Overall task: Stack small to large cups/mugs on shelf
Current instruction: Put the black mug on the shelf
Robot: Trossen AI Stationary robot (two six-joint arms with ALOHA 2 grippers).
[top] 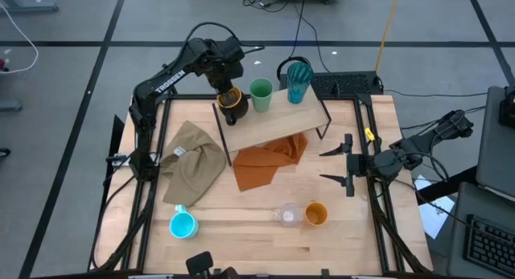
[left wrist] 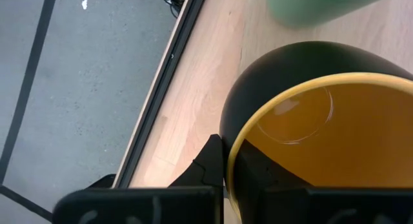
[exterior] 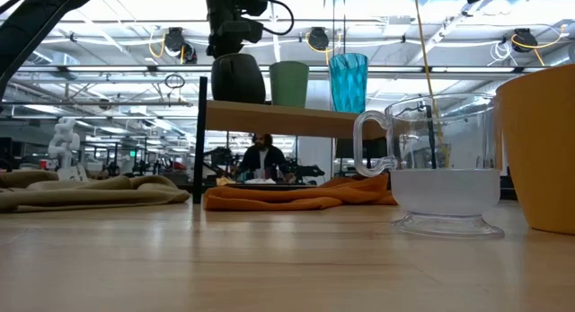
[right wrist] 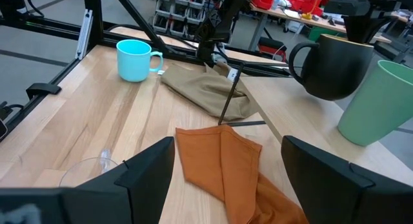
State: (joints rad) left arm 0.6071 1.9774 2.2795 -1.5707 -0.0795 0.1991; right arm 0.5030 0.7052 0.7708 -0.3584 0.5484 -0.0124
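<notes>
On the light plywood shelf point(top: 282, 118) stand three vessels in a row. They are a black mug point(top: 232, 104) with a yellow-orange inside at the left end, a green cup point(top: 261, 94), and a teal ribbed tumbler point(top: 298, 80). My left gripper point(left wrist: 226, 162) is shut on the black mug from above. My right gripper point(top: 323, 166) hovers open at the table's right side, holding nothing. A blue mug point(top: 183, 224), a clear glass point(top: 287, 215) and an orange cup point(top: 315, 214) stand on the tabletop near its front edge. My left gripper pinches the black mug's rim point(left wrist: 233, 150) with one finger inside the mug and one outside. The fingers come steeply from above, pointing down. The mug is upright with its base point(exterior: 238, 98) at the shelf's top; whether it rests there, I cannot tell.
An orange cloth point(top: 269, 162) lies under and in front of the shelf. A khaki cloth point(top: 193, 160) lies to its left. A black keyboard point(top: 348, 84) sits behind the table's far right corner. Bare wood lies between the cloths and the front row of cups.
</notes>
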